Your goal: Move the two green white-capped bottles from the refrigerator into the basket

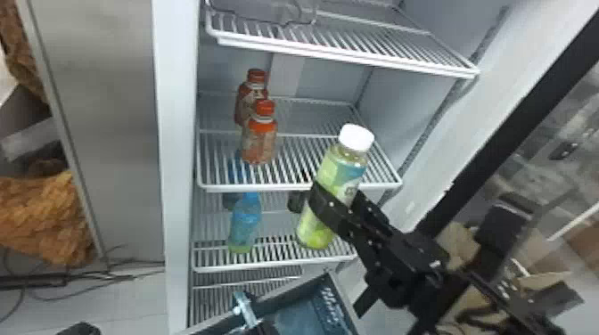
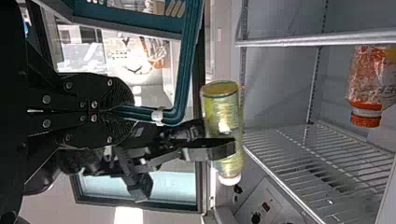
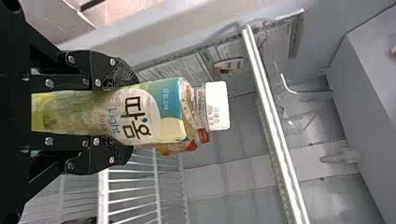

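**Bottle in the claw, basket below: guiding the carry**

You're pinching a green white-capped bottle (image 1: 341, 173) around its body with the right gripper (image 1: 335, 195), and it's leaning, cap up, before the shelves. Your left gripper (image 2: 125, 113) is closing its fingers on the teal handle (image 2: 187, 70) of the basket (image 1: 285, 292), which is sitting low by the fridge opening.

By my judgement, you're now at the carry. You're wanting the bottle drawn well out past the front edge of the middle shelf (image 1: 276, 188) before dropping height, since its base is hanging close enough to catch a rack. While lowering, you're keeping the wrist slow and the squeeze firm but not crushing; plastic may be slipping or denting otherwise. You're holding the handle steady so the opening isn't swinging away, and you're watching that the bottle isn't clipping the rim. You're releasing only once the base is resting inside.
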